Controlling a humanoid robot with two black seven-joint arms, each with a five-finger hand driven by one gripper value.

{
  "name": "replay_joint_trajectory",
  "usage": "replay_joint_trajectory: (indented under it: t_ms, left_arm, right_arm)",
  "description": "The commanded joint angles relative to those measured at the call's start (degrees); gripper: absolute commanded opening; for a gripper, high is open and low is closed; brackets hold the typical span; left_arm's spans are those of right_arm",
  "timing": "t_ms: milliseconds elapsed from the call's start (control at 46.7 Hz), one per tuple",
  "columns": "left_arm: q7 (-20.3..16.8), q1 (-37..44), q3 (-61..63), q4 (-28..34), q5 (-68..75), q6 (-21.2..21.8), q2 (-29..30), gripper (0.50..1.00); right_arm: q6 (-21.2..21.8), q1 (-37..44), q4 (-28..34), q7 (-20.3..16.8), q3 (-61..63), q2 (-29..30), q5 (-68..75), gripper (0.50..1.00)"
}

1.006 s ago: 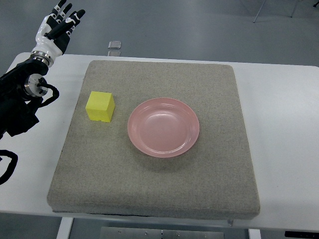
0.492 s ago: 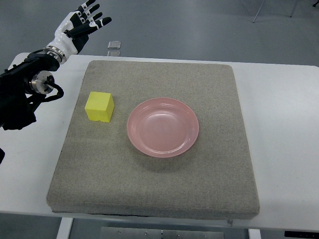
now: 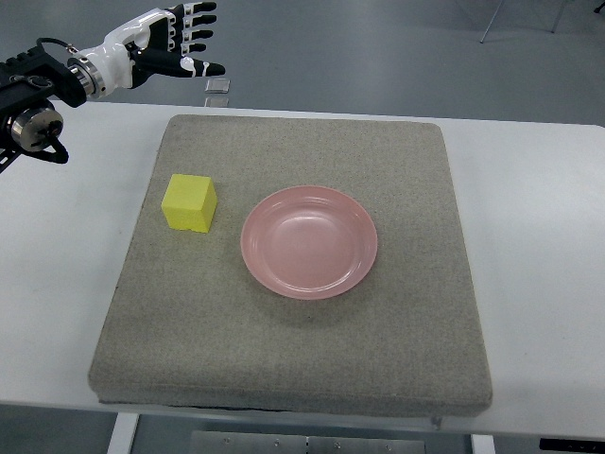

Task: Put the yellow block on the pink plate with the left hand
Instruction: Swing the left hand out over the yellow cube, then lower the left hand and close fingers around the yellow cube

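A yellow block sits on the left part of a grey felt mat. Just to its right, near the mat's middle, lies an empty pink plate. My left hand hovers high beyond the table's far left corner, well behind the block. Its fingers are spread and hold nothing. The left arm comes in from the upper left edge. No right arm shows.
The mat rests on a white table. A small pale object lies on the floor just past the table's far edge. Chair legs stand at the top right.
My left hand has swung rightward along the far edge, turning from pointing up to pointing right. Block and plate have not moved.
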Motion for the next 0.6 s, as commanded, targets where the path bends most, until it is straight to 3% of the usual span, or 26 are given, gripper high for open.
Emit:
replay_joint_trajectory:
  t_ms: [0,321,578]
  left_arm:
    - [-0.08,-1.38,0.31,-2.59,7.75,-0.06,2.52,0.992]
    - [-0.16,-1.74,0.40,-13.14,31.48,-0.85,8.24,0.990]
    - [-0.60,-1.30,0.48,-13.85,42.74,-0.85,8.50,0.990]
  right_arm:
    - [0.00,-0.01,0.00,0.00,0.00,0.00,0.01,0.924]
    - [0.00,0.08,0.00,0.00,0.00,0.00,0.01,0.924]
    - [0.00,-0.01,0.00,0.00,0.00,0.00,0.01,0.924]
